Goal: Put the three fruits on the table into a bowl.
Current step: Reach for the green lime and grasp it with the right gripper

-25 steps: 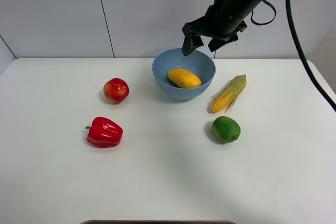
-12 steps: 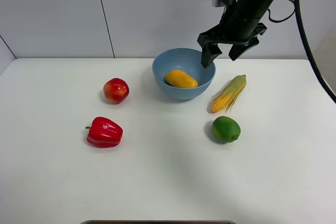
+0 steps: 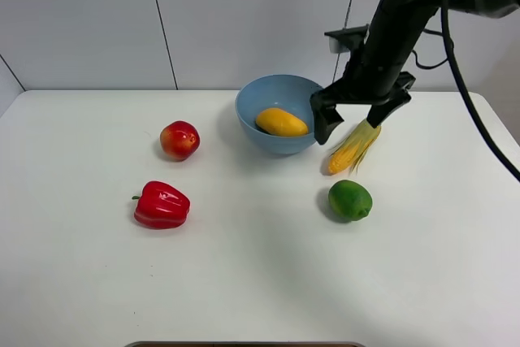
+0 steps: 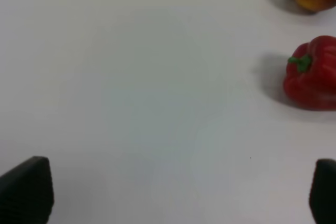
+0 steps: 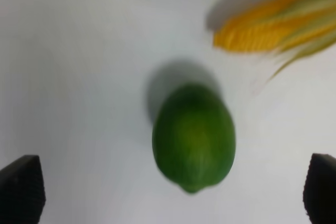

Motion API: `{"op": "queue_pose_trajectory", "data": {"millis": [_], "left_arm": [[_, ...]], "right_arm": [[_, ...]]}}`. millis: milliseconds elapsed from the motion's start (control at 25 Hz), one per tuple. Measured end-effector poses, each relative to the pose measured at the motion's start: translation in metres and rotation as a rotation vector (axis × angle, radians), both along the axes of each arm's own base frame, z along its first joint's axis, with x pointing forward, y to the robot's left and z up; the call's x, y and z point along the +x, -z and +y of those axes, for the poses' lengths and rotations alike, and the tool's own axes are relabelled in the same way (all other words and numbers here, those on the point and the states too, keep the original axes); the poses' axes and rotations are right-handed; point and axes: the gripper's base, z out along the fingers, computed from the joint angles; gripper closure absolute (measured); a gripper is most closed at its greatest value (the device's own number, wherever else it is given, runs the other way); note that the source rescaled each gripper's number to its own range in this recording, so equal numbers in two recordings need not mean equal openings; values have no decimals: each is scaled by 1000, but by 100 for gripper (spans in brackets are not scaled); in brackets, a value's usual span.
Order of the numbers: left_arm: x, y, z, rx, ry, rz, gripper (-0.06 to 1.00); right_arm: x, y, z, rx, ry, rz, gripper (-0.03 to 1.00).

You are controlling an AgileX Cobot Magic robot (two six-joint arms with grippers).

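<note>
done: mango (image 3: pixel 282 122) in bowl (image 3: pixel 276 145), upper middle | left to do: lime (image 3: pixel 350 200) on table (image 3: pixel 244 282), right of middle; apple (image 3: pixel 179 140) on table, left side | right hand (image 3: pixel 348 124): wide open, empty, by corn (image 3: pixel 353 150) | left hand (image 4: pixel 173 198): wide open, empty

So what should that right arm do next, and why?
Probably lower the open right gripper onto the lime: the mango is already in the bowl, the lime lies on the table centred under the gripper in the right wrist view, and nothing is held.
</note>
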Motion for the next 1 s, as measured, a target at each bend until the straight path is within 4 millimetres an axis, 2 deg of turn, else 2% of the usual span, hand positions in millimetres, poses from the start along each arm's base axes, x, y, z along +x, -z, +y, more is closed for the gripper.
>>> {"op": "queue_pose_trajectory", "data": {"millis": [280,1000], "left_arm": [[0,0,0,0,0,0,-6],[0,0,0,0,0,0,-6]], "right_arm": [[-22,39,-8,-51,1,134,-3],[-35,89,-16,-33,40,23,-3]]}}
